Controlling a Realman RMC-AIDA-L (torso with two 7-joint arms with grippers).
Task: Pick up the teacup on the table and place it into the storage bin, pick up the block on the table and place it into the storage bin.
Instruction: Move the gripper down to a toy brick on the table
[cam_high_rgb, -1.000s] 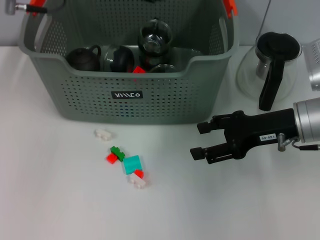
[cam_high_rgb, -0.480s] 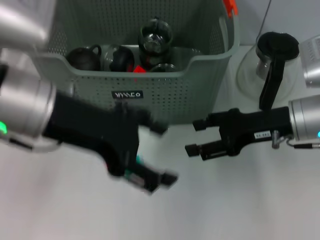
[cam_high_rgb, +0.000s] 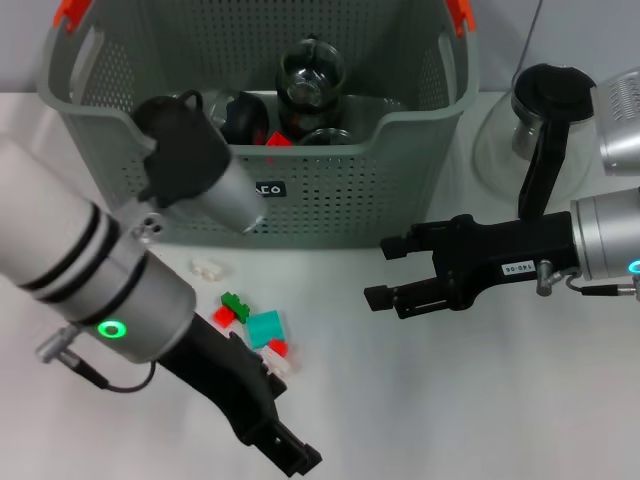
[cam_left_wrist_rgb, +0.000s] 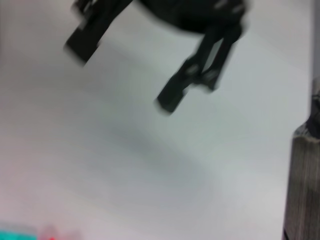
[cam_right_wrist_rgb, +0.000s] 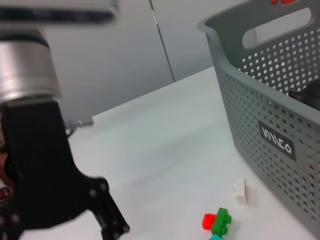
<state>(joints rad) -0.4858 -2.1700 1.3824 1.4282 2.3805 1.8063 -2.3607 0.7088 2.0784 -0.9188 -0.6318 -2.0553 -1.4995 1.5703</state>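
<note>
Storage bin at back of table, grey-green, perforated, orange clips at top corners, small black label on front wall, partly hidden in head view by left arm. Inside: dark round teapot, glass pot with black lid, small red block near front wall. No teacup made out on table.

Blocks in loose cluster in front of bin, left of centre: white block nearest bin, standing apart; green block touching red block; teal block just beside them; another small red piece and white piece at teal block's near edge, partly covered by left arm. Same white, green and red blocks visible in right wrist view beside bin wall.

Left gripper low over table, near bottom edge of head view, just past block cluster; fingers spread wide open. Holding nothing visible.

Right gripper open, fingers parted and empty, hovering over bare table to right of blocks, pointing toward them, well apart from cluster.

Glass carafe with black handle standing right of bin.
</note>
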